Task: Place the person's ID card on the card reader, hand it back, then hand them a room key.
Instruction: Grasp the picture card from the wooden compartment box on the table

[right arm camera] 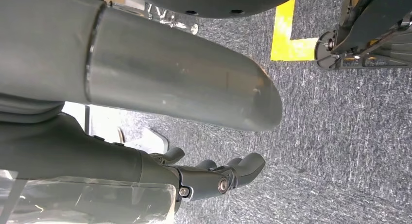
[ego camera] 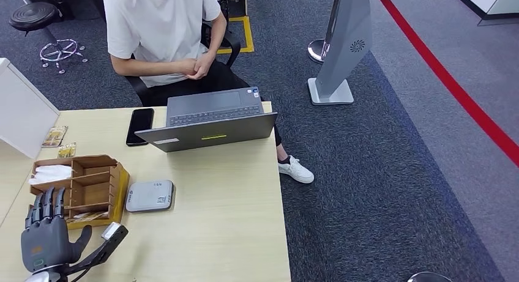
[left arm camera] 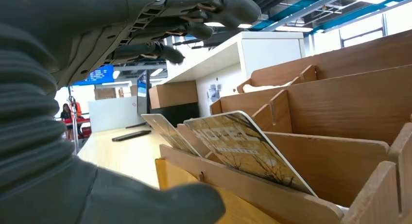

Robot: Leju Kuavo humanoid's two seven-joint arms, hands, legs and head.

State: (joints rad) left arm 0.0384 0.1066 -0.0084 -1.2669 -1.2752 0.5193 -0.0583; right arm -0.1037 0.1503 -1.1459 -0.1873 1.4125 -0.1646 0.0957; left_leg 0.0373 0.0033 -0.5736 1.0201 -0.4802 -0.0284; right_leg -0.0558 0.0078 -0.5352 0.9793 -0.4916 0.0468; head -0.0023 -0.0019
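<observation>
The grey card reader (ego camera: 150,195) lies on the desk with nothing on it, beside a wooden organiser box (ego camera: 116,187). Hotel key cards (left arm camera: 243,148) lean in the box's near compartment (ego camera: 85,217). My left hand (ego camera: 49,233) hovers at the near side of the box, fingers (left arm camera: 160,27) straight and spread above the cards and the thumb (left arm camera: 160,204) below, holding nothing. My right hand (right arm camera: 214,178) hangs over the carpet with its fingers loosely extended and nothing in them. A person in a white T-shirt (ego camera: 159,31) sits across the desk with hands clasped (ego camera: 196,66).
An open grey laptop (ego camera: 211,120) and a black phone (ego camera: 140,125) lie at the desk's far side. Two small yellowish cards (ego camera: 55,136) sit near a white partition (ego camera: 21,114) on the left. The desk's right edge (ego camera: 278,196) borders blue carpet with a grey stand (ego camera: 339,49).
</observation>
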